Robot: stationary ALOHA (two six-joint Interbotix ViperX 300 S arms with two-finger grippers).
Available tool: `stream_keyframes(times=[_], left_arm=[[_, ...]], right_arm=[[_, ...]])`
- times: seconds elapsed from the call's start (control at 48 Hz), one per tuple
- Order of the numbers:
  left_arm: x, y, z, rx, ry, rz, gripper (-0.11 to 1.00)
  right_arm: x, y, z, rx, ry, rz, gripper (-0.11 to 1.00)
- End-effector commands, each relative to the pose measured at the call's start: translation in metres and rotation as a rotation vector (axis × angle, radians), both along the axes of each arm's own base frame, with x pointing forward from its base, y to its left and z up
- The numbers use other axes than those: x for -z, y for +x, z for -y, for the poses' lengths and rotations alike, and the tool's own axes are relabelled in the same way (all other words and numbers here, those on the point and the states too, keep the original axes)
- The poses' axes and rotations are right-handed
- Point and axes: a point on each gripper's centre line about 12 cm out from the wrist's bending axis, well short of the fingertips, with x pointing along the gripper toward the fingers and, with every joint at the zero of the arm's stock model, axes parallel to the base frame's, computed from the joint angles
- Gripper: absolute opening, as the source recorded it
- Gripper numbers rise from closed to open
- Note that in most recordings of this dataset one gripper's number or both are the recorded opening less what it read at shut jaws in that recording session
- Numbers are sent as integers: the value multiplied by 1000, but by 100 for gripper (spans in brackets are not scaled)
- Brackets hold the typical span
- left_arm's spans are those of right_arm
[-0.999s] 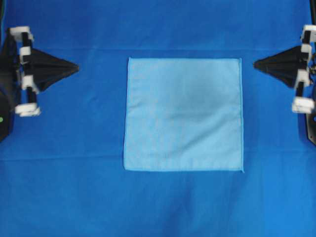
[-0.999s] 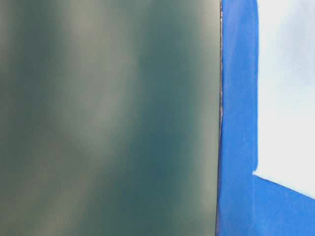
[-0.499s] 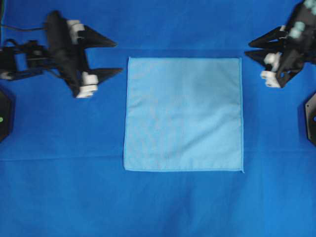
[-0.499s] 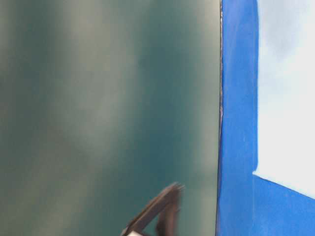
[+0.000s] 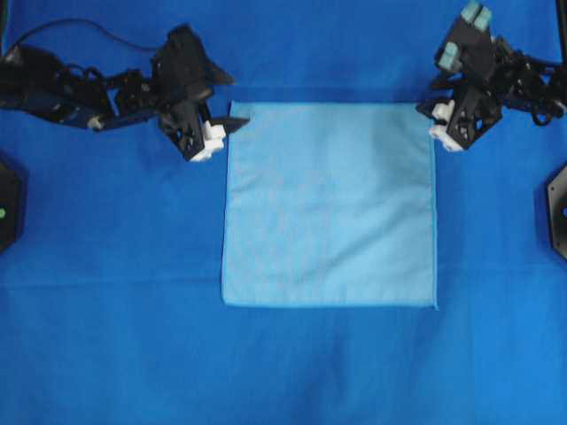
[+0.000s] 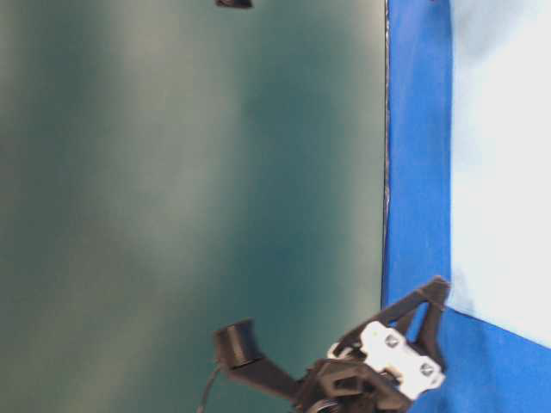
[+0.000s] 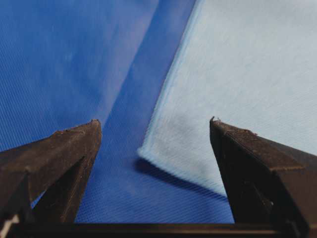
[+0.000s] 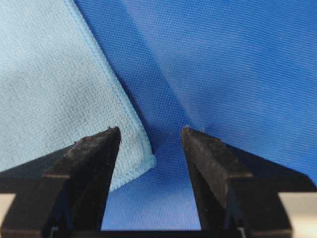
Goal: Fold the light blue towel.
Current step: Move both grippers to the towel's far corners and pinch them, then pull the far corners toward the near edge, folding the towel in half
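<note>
**Both tools spread at the towel's far corners**

The light blue towel [image 5: 330,204] lies flat and unfolded in the middle of the bench [image 5: 106,354], on the deep blue sheet [image 5: 496,354] that covers it. All four of its edges run straight and its thin darker hem shows along the right side.

The left tool [image 5: 223,104] sits at the towel's far left corner, its jaws released and spread wide. In the left wrist view the two dark fingers [image 7: 64,163] stand on either side of that corner, one over the sheet and one over the towel, and the corner itself lifts a little off the sheet, casting a shadow beneath it. Neither finger is pinching the cloth.

The right tool [image 5: 436,104] sits at the far right corner, also released. In the right wrist view one finger [image 8: 94,163] lies over the towel's edge and the other over bare sheet, with the rounded corner [image 8: 143,161] between them, not gripped.

The table-level view shows the left tool's fingertip just beside the towel's corner; whether it touches the cloth cannot be told.
</note>
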Motion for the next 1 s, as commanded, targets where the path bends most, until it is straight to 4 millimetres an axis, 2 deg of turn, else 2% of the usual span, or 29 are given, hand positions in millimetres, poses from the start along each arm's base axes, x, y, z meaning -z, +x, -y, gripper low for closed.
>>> stream_keyframes(times=[0.0, 0.229, 0.312, 0.375, 0.541, 0.583, 0.666, 0.853, 0.978], left_arm=[[-4, 4, -8, -19, 7, 22, 84], [8, 1, -10, -27, -8, -13, 82], [9, 1, -8, -20, -12, -25, 73], [9, 2, -5, -6, -8, -38, 61], [12, 5, 6, 36, -4, -65, 23], [13, 5, 9, 43, -4, -69, 16], [13, 5, 11, 53, -1, -75, 10], [13, 5, 12, 57, -8, -96, 9], [-1, 6, 12, 66, 2, -97, 9]], right_arm=[[-1, 7, 6, 2, -13, 21, 58], [6, 6, 7, 4, 0, -2, 56], [7, 5, 6, 4, 3, -7, 52], [9, 4, 5, 6, 9, -14, 42], [17, -3, 1, 6, 26, -40, 0], [18, -4, 0, 7, 30, -43, 0], [19, -5, -1, 11, 34, -44, 0], [15, -2, 2, 12, 27, -33, 0], [2, 1, 4, 15, 18, -23, 0]])
